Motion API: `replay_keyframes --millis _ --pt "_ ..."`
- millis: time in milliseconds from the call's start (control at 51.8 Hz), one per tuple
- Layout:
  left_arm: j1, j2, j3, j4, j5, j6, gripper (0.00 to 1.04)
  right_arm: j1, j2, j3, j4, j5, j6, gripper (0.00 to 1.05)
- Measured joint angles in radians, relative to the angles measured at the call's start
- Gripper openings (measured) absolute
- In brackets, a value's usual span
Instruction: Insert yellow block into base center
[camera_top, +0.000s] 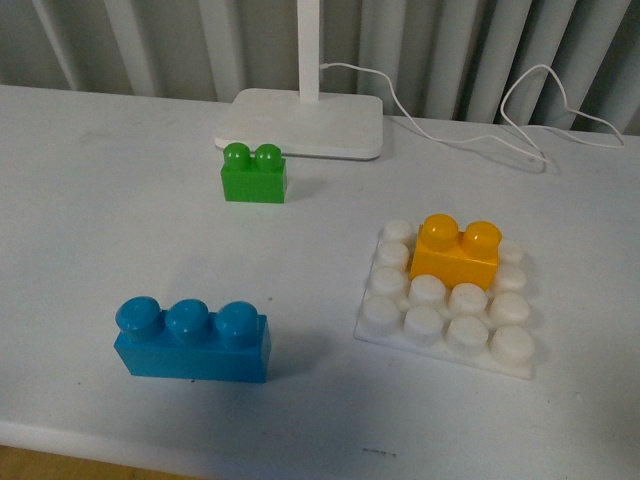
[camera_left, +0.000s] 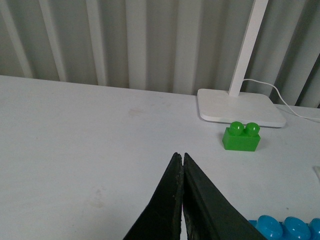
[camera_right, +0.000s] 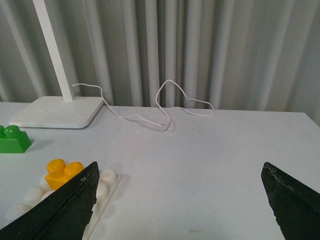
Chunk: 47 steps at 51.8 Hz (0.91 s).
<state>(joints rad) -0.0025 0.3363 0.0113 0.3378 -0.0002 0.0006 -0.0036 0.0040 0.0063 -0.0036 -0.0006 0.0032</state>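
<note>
Small yellow-orange plastic two-stud brick (camera_top: 455, 252) already sits on the flat white studded base plate (camera_top: 447, 301), beside our right gripper (camera_right: 180, 200), whose jaws are wide apart and empty. Left gripper (camera_left: 180, 165) closed on nothing. We judge it light, rigid, slick; pinch its flat sides.

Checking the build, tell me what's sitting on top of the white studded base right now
The yellow block sits on the base, toward its far middle rows. Bare white studs ring it. The studs beneath the block are covered, so how fully it is pressed down cannot be seen.
</note>
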Motion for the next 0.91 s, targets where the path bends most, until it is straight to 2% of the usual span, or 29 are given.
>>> replay_keyframes --millis 463,560,811,830,908 --pt "0.0 -0.165 0.0 -0.163 0.0 0.0 0.04 0.0 0.0 0.0 0.0 0.0 0.0 0.95" --pt "0.0 -0.301 0.0 -0.323 0.0 0.0 0.04 0.0 0.0 0.0 0.0 0.0 0.0 0.95" --pt "0.0 -0.331 0.0 -0.336 0.0 -0.002 0.04 0.0 0.0 0.0 0.0 0.0 0.0 0.95" --pt "0.0 -0.332 0.0 -0.336 0.0 -0.003 0.05 0.0 0.0 0.0 0.0 0.0 0.0 0.95" --pt "0.0 -0.332 0.0 -0.336 0.0 -0.002 0.16 0.0 0.0 0.0 0.0 0.0 0.0 0.95"
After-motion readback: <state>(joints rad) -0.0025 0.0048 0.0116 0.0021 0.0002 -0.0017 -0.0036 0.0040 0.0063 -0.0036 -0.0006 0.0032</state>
